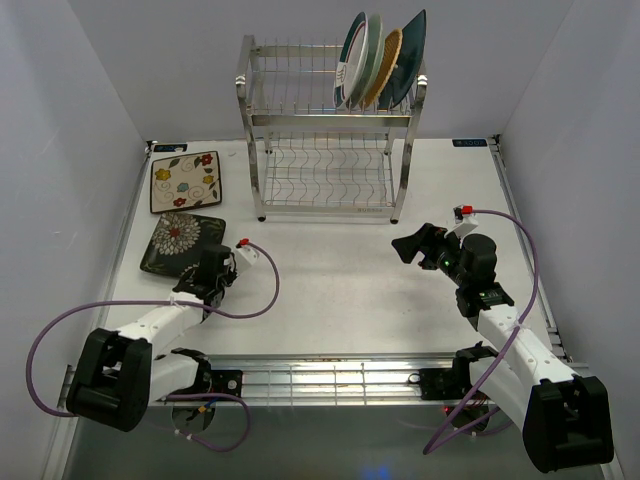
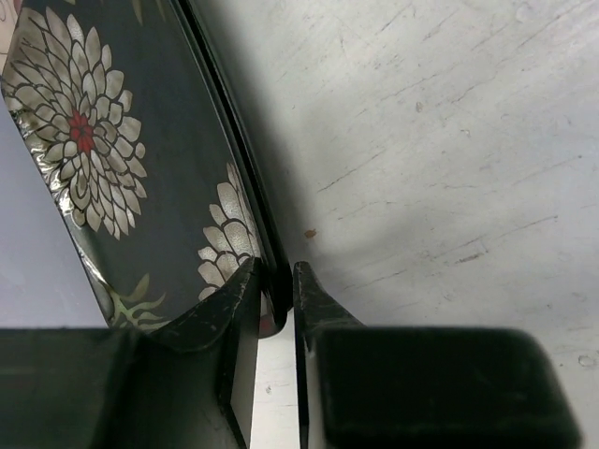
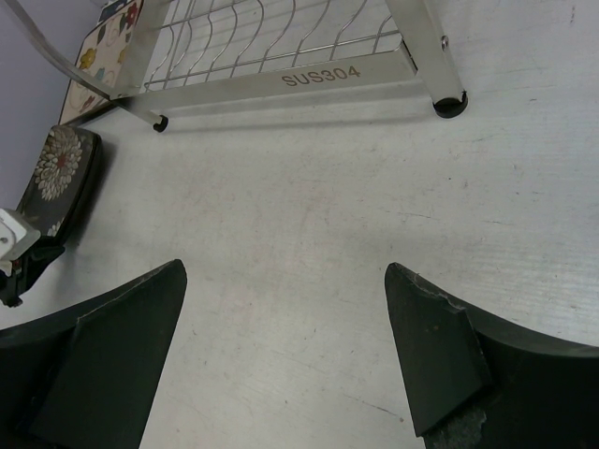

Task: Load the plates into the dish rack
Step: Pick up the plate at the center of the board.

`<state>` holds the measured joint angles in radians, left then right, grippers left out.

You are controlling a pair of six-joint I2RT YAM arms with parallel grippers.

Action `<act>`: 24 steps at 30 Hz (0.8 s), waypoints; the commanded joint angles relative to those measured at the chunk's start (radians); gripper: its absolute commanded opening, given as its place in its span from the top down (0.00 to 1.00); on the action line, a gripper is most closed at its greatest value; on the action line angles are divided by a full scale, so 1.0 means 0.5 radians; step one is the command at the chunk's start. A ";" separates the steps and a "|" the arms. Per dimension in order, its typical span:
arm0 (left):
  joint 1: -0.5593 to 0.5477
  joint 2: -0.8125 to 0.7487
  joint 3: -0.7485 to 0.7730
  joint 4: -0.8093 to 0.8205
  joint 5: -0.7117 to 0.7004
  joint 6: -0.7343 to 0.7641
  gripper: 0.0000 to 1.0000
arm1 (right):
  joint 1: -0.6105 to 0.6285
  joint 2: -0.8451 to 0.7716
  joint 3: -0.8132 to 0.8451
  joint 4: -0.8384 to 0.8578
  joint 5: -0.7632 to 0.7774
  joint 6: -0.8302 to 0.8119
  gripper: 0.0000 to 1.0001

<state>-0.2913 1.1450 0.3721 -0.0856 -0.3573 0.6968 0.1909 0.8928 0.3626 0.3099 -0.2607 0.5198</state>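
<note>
The dark floral plate [image 1: 180,240] lies at the left of the table; it also shows in the left wrist view [image 2: 122,159] and the right wrist view [image 3: 58,178]. My left gripper [image 1: 218,260] is shut on that plate's right rim, one finger on each side of it [image 2: 276,276]. The cream floral rectangular plate [image 1: 185,181] lies flat just behind it. The steel dish rack [image 1: 248,110] stands at the back middle. Its top tier holds the striped-rim plate [image 1: 350,60], pale green plate [image 1: 372,55], woven orange plate [image 1: 390,60] and teal plate [image 1: 412,50], all upright. My right gripper [image 1: 408,245] is open and empty [image 3: 285,271], facing left above the table.
The rack's lower tier [image 1: 325,180] holds nothing, and its front bar [image 3: 318,79] and foot [image 3: 449,103] show in the right wrist view. Grey walls close in left, right and back. A metal rail [image 1: 320,375] runs along the near edge.
</note>
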 commanded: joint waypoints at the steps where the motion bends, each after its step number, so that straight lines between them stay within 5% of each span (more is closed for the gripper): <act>1: 0.000 -0.069 0.044 -0.212 0.150 -0.065 0.79 | -0.004 0.006 0.042 0.061 0.012 -0.003 0.08; 14: 0.000 -0.118 0.197 -0.323 0.168 -0.166 0.99 | -0.008 0.009 0.042 0.061 0.012 -0.003 0.08; 24: -0.003 -0.179 0.363 -0.369 0.162 -0.203 1.00 | -0.008 0.000 0.042 0.058 0.012 -0.003 0.08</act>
<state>-0.2909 1.0992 0.4957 -0.2813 -0.2996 0.6048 0.1909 0.8967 0.3626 0.3099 -0.2607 0.5201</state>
